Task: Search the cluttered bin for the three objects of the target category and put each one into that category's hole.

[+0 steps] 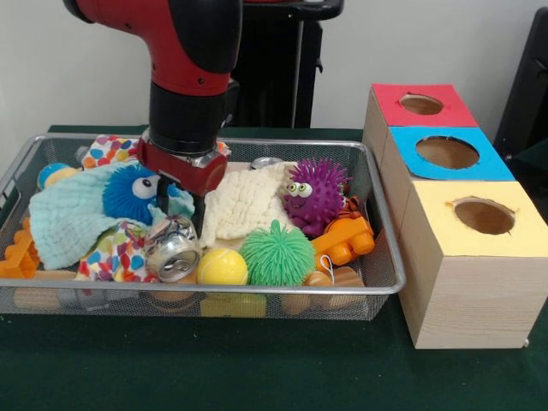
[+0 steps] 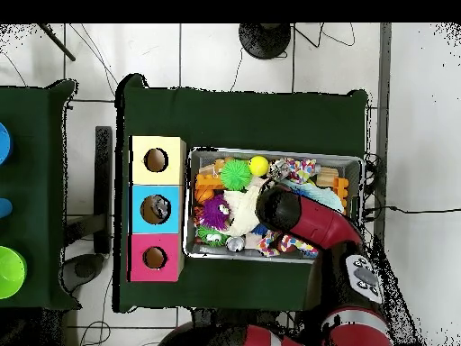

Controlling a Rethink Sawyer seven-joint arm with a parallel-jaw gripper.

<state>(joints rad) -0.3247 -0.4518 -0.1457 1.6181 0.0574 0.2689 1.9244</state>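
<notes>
In the bin point(image 1: 381, 214) the gripper point(image 1: 184, 201) hangs low just above the crushed can point(image 1: 174, 248), beside the blue ball point(image 1: 130, 193) and white cloth point(image 1: 244, 204), its fingers wide open

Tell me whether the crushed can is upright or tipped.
Tipped: the crushed can lies on its side, its round end facing the front camera.
</notes>
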